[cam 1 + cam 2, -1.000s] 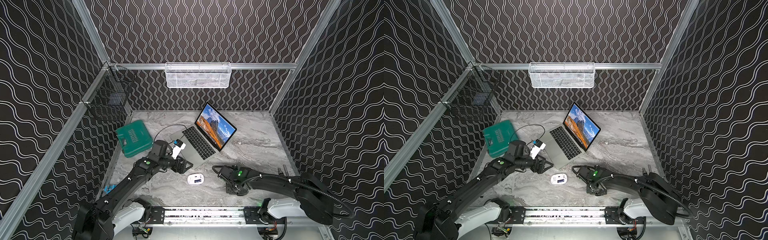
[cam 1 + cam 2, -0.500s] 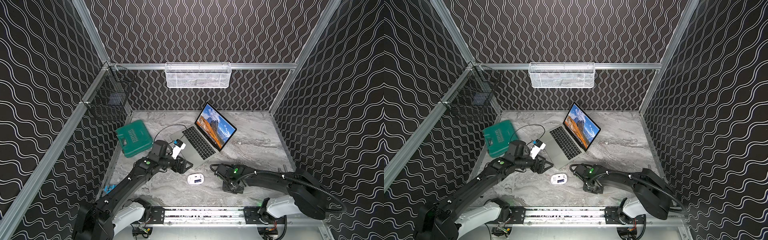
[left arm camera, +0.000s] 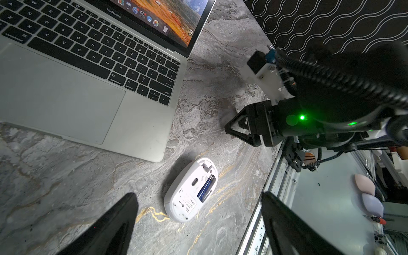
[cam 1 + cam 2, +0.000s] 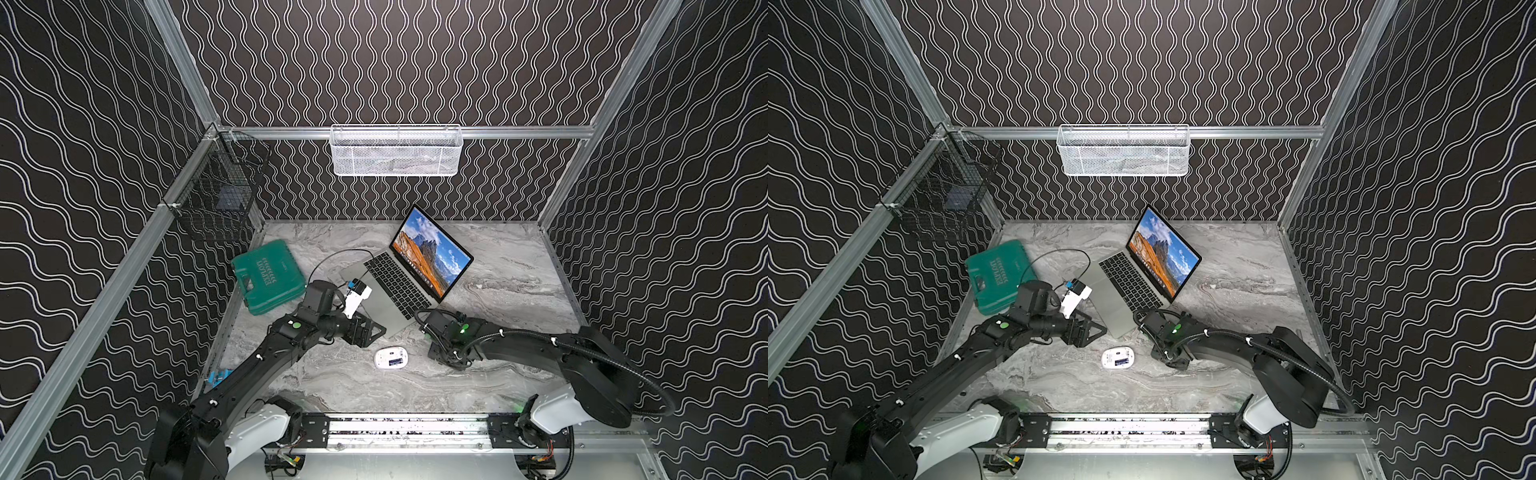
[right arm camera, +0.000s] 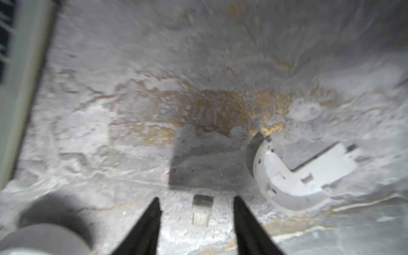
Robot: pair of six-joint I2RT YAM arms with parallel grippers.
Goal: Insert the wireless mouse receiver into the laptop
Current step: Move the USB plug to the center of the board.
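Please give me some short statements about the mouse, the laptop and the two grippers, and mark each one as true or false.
1. The wireless mouse lies underside up on the table. True.
2. The laptop is closed. False: it stands open with its screen lit.
3. The left gripper is shut on the mouse. False: its jaws are open and the mouse lies free on the table.
4. The right gripper is open, with a small receiver on the table between its fingers. True.
5. The green case rests on the laptop's keyboard. False: it lies on the table beside the laptop.
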